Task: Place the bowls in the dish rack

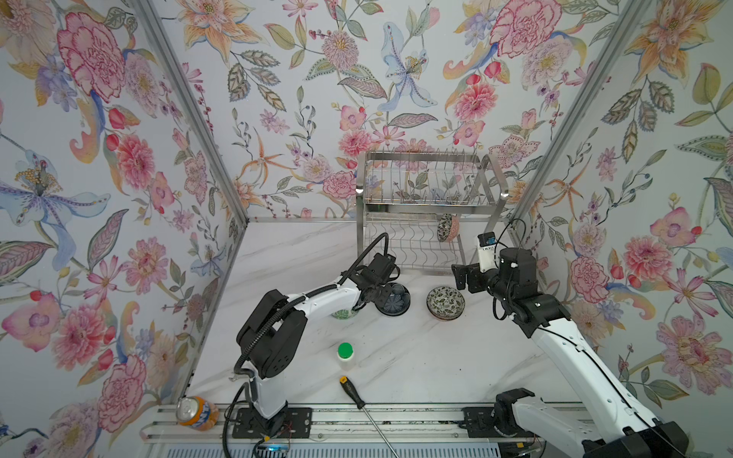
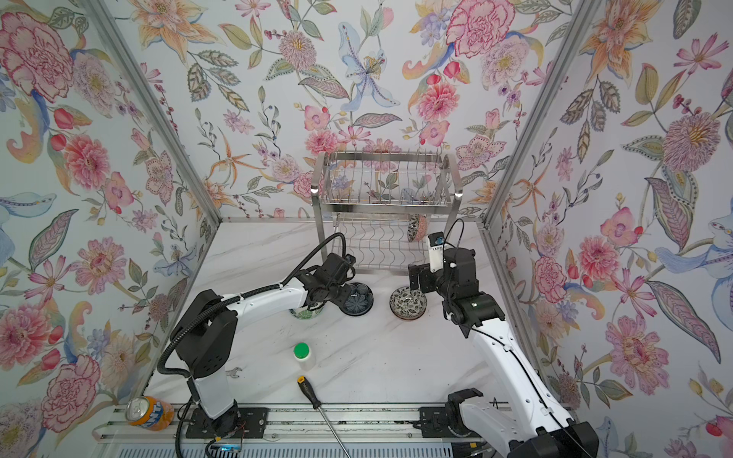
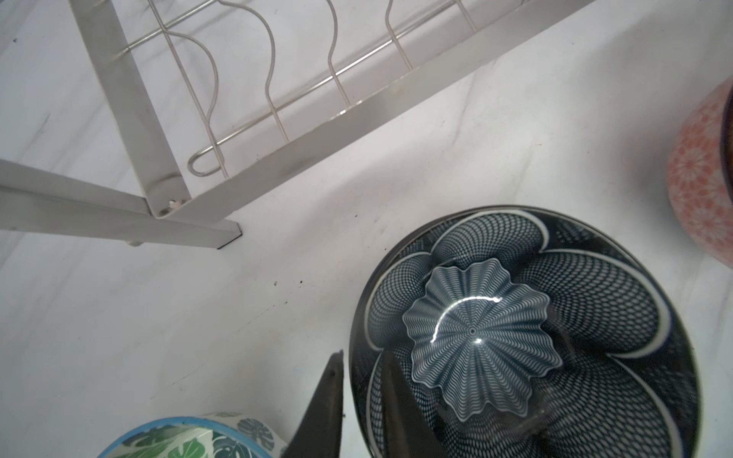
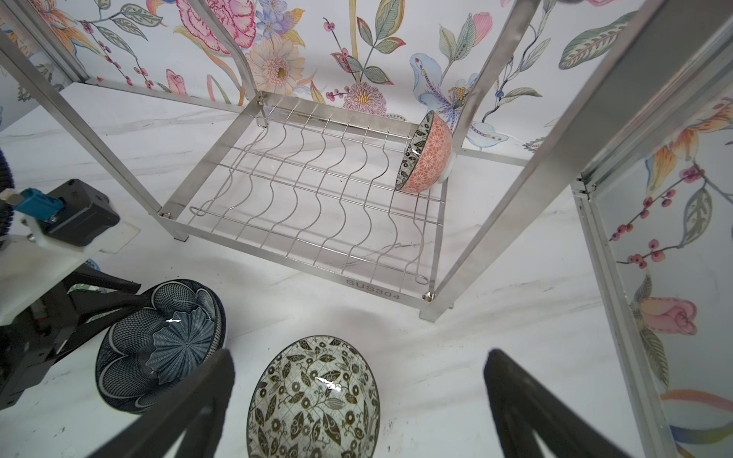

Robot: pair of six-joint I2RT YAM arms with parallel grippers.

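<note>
Nearest the front rail, an orange soda can (image 1: 197,411) lies on its side at left, with a black-handled screwdriver (image 1: 352,392) across the rail near centre. Just behind sits a small white plastic bottle with green cap (image 1: 345,355) on the white marble-look tabletop (image 1: 416,357). Mid-table, the left gripper (image 3: 359,396) is narrow but not yet closed on the rim of a dark navy petal-patterned ceramic bowl (image 3: 515,337), one finger inside and one outside. A green leaf-patterned bowl (image 1: 344,314) sits just beside it, mostly hidden under the left arm in both top views. To the right, well apart from the navy one, a black-and-white floral bowl (image 4: 313,400) rests upright on the table. The right gripper (image 4: 359,357) is spread wide above it, touching nothing. At the back wall stands the shiny two-tier stainless-steel wire dish rack (image 1: 428,206). Upper tier holds no bowls. One bowl with orange-pink outside (image 4: 426,156) stands on edge at the right end of the wavy lower shelf, opening facing left.
</note>
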